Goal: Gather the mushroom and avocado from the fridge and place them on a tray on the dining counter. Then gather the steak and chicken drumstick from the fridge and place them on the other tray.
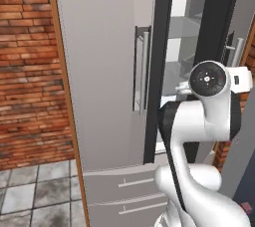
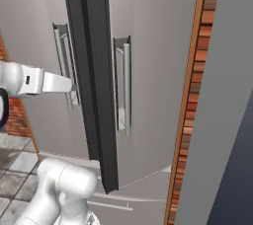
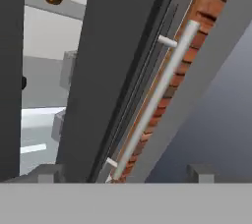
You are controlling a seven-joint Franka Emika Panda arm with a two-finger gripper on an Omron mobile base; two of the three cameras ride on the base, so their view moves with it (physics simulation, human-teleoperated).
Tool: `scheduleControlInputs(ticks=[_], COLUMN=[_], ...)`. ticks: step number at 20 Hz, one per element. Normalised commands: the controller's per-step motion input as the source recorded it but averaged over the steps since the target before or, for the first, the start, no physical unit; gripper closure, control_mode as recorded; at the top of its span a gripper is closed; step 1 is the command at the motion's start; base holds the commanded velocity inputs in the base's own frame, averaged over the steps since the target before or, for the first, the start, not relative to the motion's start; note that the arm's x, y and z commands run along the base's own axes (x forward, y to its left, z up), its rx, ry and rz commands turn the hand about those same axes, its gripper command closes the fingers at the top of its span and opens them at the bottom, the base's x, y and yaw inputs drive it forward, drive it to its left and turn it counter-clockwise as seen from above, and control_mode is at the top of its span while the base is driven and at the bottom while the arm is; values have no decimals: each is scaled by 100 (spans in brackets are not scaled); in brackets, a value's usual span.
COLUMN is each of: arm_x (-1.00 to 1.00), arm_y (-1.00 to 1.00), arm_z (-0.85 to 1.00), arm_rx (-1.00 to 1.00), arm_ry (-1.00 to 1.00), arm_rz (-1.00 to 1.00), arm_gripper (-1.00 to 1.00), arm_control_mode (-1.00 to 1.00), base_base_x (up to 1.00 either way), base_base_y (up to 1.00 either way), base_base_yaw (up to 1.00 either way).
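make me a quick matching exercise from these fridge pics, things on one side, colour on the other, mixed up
Things:
1. fridge door
2. wall
3. floor
4. arm

Colours:
A. white with dark joints
B. red-brown brick
C. plain grey
D. grey tiles

Pairs: 1-C, 2-B, 3-D, 4-A

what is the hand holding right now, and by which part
Nothing. The hand is open, its two fingertips spread wide with the fridge door handle standing between and beyond them, not clamped by either one.
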Motion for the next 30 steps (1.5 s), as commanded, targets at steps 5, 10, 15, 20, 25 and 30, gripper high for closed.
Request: scheduleControlInputs(ticks=[5, 10, 15, 20, 25, 30], arm_x=[69, 56, 76, 56, 8, 0], arm_y=[85, 20, 0, -18, -33, -53], arm_z=[-20, -31, -11, -4, -4, -1], arm_rx=[-27, -12, -1, 0, 0, 0], arm_ry=[40, 10, 7, 5, 0, 0], arm_rz=[-8, -18, -3, 4, 4, 2], arm_gripper=[-100, -100, -100, -100, -100, -100], arm_control_mode=[-100, -100, -100, -100, -100, -100], base_base_x=[0, 0, 0, 0, 0, 0], base_base_y=[0, 0, 0, 0, 0, 0], base_base_yaw=[0, 0, 0, 0, 0, 0])
